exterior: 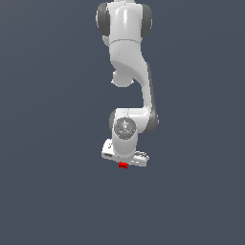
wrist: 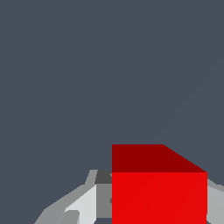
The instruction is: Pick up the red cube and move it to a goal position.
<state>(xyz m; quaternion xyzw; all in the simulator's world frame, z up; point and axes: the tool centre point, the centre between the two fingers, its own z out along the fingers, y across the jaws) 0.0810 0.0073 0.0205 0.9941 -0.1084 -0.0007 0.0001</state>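
The red cube [exterior: 123, 165] peeks out as a small red patch just under the white hand of the arm in the exterior view. In the wrist view the red cube [wrist: 159, 192] fills the space between the two grey fingers [wrist: 103, 199], and both fingers lie against its sides. My gripper [exterior: 123, 162] is shut on the cube. The fingertips are hidden behind the hand in the exterior view. I cannot tell how high the cube is above the surface.
The white arm [exterior: 128, 57] reaches in from the top of the exterior view. A plain dark blue-grey surface [exterior: 48, 191] surrounds it. No other objects show in either view.
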